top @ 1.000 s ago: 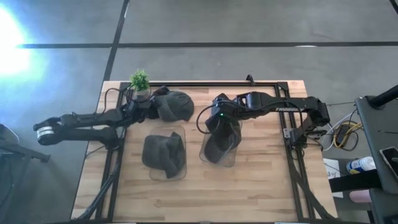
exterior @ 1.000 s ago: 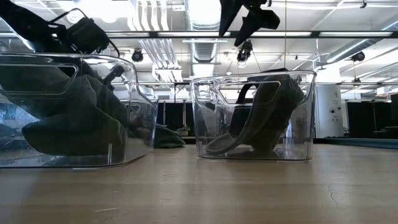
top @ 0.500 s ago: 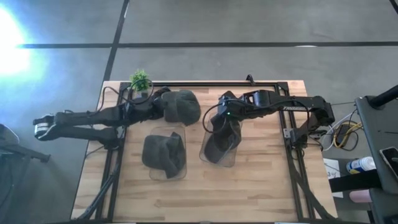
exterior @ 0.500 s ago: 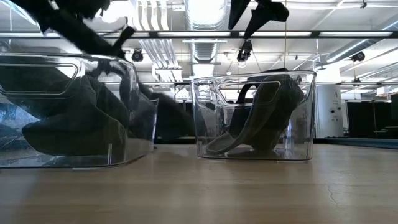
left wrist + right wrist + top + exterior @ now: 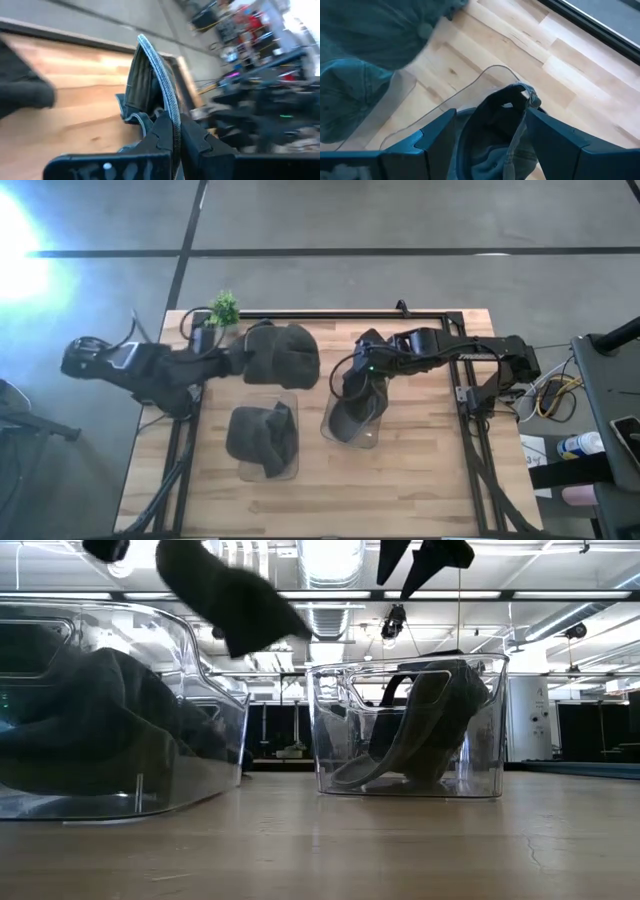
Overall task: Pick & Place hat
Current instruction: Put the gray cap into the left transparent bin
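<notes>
Left gripper [image 5: 243, 358], jaws clamped on dark cap [image 5: 282, 356], has lifted it off table, upper centre-left. Right gripper [image 5: 352, 383] open above right bin [image 5: 353, 416]. Placing next.

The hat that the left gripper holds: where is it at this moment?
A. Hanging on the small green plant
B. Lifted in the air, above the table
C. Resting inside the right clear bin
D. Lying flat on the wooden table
B. In the low view the hat hangs well above the wooden table, and in the left wrist view the gripper is clamped on its brim.
</notes>
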Controlling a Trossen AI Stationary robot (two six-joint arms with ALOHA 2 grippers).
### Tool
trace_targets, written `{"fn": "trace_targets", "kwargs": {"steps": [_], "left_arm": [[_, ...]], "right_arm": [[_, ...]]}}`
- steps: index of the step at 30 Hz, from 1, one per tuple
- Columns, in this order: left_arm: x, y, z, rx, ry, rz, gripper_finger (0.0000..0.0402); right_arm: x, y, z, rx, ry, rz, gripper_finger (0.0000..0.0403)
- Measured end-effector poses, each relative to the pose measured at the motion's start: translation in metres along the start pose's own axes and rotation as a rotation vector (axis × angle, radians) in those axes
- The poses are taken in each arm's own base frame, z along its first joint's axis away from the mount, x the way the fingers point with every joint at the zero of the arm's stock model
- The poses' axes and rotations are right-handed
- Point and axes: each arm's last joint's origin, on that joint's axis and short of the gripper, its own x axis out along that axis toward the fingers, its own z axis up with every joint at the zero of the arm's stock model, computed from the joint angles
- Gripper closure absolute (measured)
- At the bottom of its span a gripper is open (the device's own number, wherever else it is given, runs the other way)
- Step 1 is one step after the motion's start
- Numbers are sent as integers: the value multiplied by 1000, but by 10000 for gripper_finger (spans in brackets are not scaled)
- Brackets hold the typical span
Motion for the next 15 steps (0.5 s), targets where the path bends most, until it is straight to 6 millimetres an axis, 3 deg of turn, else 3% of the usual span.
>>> {"fn": "trace_targets", "kwargs": {"steps": [6, 10, 15], "left_arm": [[-24, -16, -15, -129, 189, -58, 395], [-39, -9, -38, -141, 331, 76, 395], [-58, -2, -46, -108, 425, 248, 395]], "right_arm": [[-1, 2, -2, -7, 0, 2, 170], [-2, 4, -4, -16, 2, 8, 170], [-2, 6, -6, -27, 4, 11, 170]]}}
